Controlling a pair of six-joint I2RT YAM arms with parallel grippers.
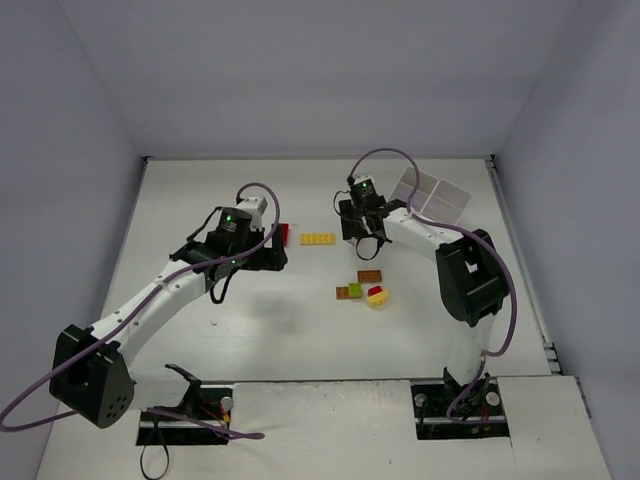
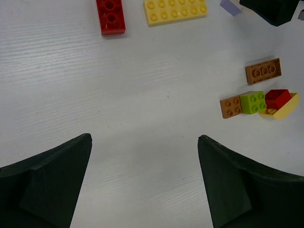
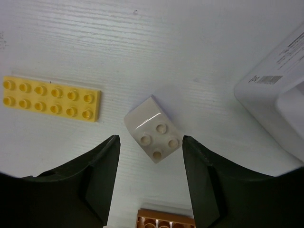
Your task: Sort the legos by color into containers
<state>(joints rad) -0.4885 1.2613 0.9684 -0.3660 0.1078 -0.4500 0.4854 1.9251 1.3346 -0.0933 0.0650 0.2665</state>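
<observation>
White glossy plastic brick (image 3: 153,128), four studs and one rounded edge, lying flat on the pale bench (image 3: 190,42) right between the fingers (image 3: 99,185) of the right tool (image 3: 151,142): spread, straddling, a sliver of bench showing on either side, nothing pinched yet. Likely light, rigid and slick. Turned at an angle to the fingers, so probably best taken across the two flat side walls rather than the curved edge, for fear of slipping off. Just beyond, on one side, a flat yellow studded plate (image 3: 50,97); on the other, a corner of the white plastic compartment tray (image 3: 270,90); at the near edge, a brown brick (image 3: 164,221). Left tool (image 2: 145,142) spread wide over bare bench, gripping nothing, with a red brick (image 2: 110,15) well ahead and a cluster of brown, lime, red and yellow pieces (image 2: 252,102) off to the side.
</observation>
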